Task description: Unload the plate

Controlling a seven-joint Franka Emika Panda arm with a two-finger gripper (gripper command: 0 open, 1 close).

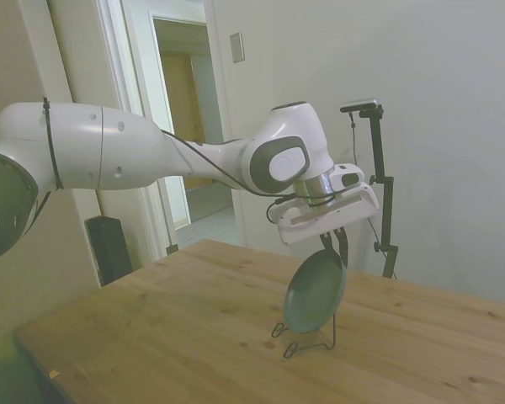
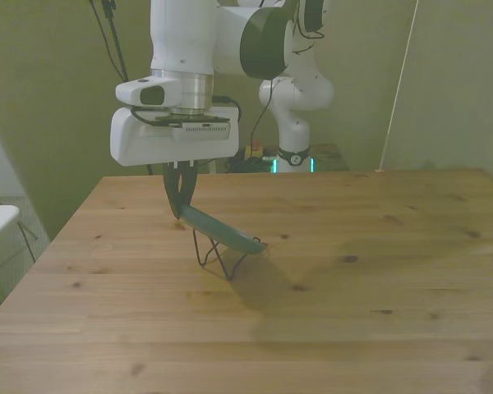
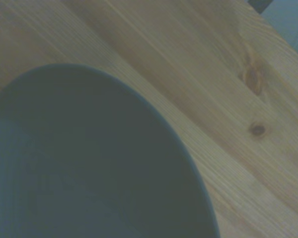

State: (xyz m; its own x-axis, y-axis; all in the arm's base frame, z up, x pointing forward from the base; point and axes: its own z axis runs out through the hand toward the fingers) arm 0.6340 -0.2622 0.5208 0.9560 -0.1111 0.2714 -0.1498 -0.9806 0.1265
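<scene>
We see the plate point(image 1: 315, 291) standing tilted on edge in the wire stand point(image 1: 307, 338) near the middle of the bench point(image 1: 194, 337). The gripper point(image 1: 334, 242) sits at its upper rim; the jaws appear to be clenched on that rim, though the contact is small in both wide views. To unload cleanly, we advise lifting along the plate's own tilt until the lower edge clears the wires, then moving sideways.

One plate point(image 1: 314, 291), one wire stand point(image 1: 307, 343), one wooden table point(image 1: 194, 328), one robot arm with one pincer point(image 1: 334, 244).
</scene>
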